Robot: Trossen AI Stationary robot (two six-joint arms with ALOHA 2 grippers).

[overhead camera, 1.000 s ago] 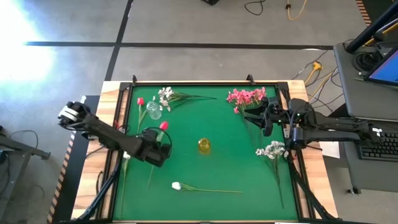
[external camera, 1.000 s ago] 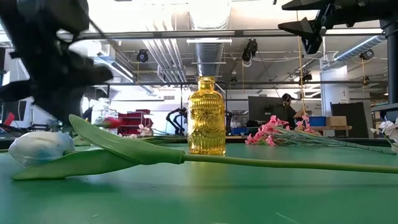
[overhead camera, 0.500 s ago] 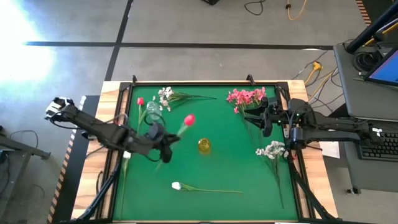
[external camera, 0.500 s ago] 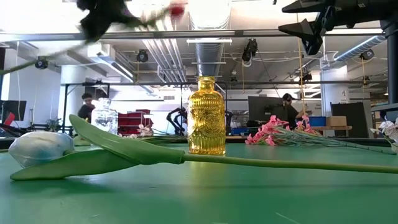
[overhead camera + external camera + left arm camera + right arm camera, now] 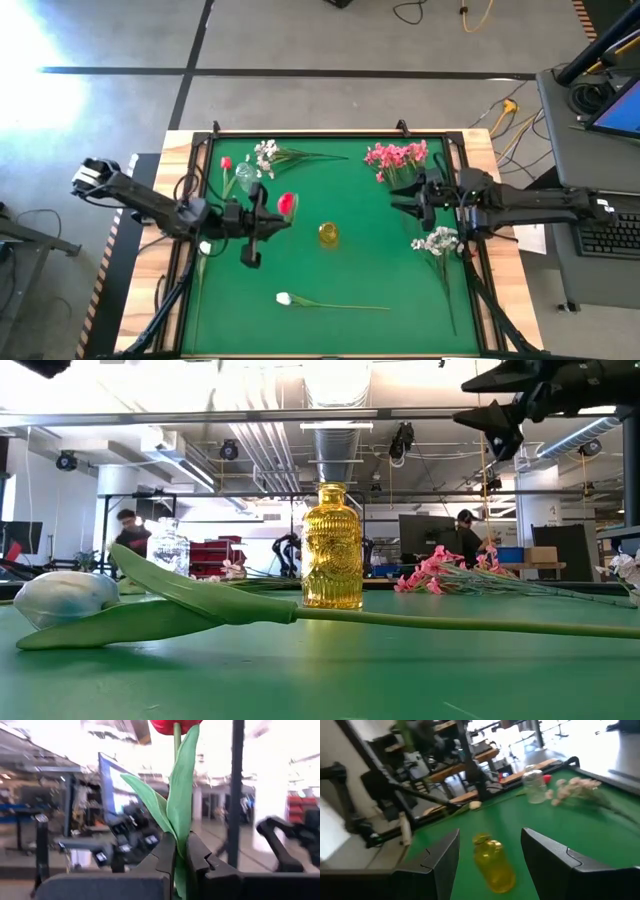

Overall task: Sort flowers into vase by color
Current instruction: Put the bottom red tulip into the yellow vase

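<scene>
The red tulip (image 5: 287, 204) is being carried above the table (image 5: 360, 270), between the clear vase (image 5: 246, 178) and the yellow vase (image 5: 328, 234); the left gripper (image 5: 262, 222) is holding its stem with jaws closed, bloom pointing up. The right gripper (image 5: 405, 195) is hovering with jaws apart and empty near the pink flowers (image 5: 396, 156), facing the yellow vase. Sorting looks barely started: both vases seem empty, though I cannot tell for sure. Lying on the table are a white tulip (image 5: 284, 298), a second red tulip (image 5: 226, 163), and white sprays near the clear vase (image 5: 265, 154) and at the right edge (image 5: 438, 241).
</scene>
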